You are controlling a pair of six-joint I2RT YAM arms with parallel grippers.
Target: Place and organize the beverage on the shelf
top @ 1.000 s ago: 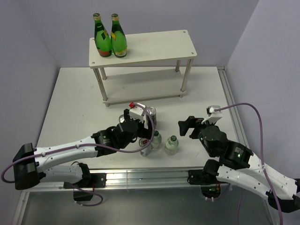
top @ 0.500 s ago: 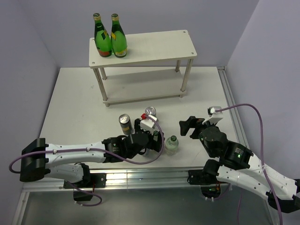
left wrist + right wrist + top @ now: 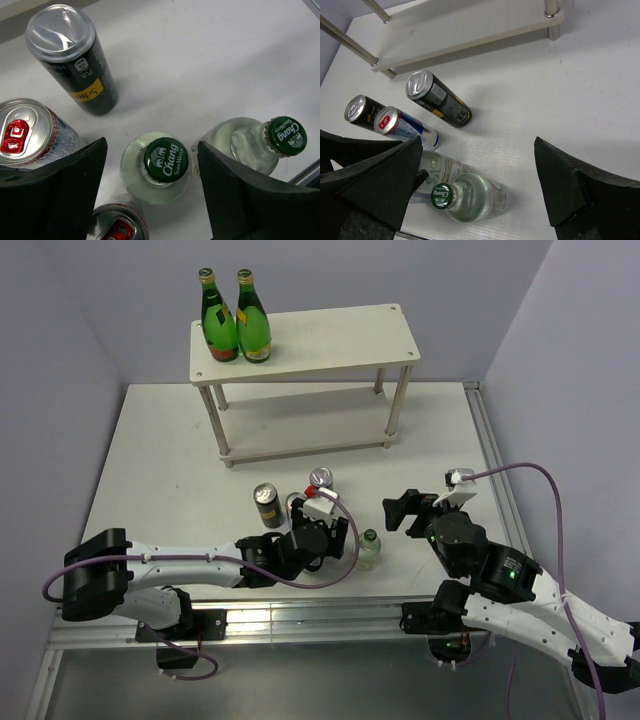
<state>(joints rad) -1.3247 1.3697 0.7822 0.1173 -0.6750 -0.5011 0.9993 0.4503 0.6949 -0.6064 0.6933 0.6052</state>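
Grasping stage, before any shelving, with the drinks standing on the table [image 3: 160,460]. Straddling a bottle [image 3: 165,160] with the left gripper [image 3: 150,167], jaws parted and clear of the glass on both sides. Next: closing squarely without nudging the second bottle [image 3: 260,142] or the cans [image 3: 75,55], then lifting to the shelf [image 3: 320,335]. Holding the right gripper [image 3: 477,180] wide and empty nearby. Jaw gaps visible only from the left wrist, and two green bottles [image 3: 235,325] at the shelf's left end only from above.

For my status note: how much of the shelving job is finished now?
Done: nothing; the shelf holds only two tall green bottles. In hand: the left gripper straddles a green-capped bottle, jaws not closed on it; the right gripper is open and empty. Remaining: all the cans and clear bottles on the table must go up.
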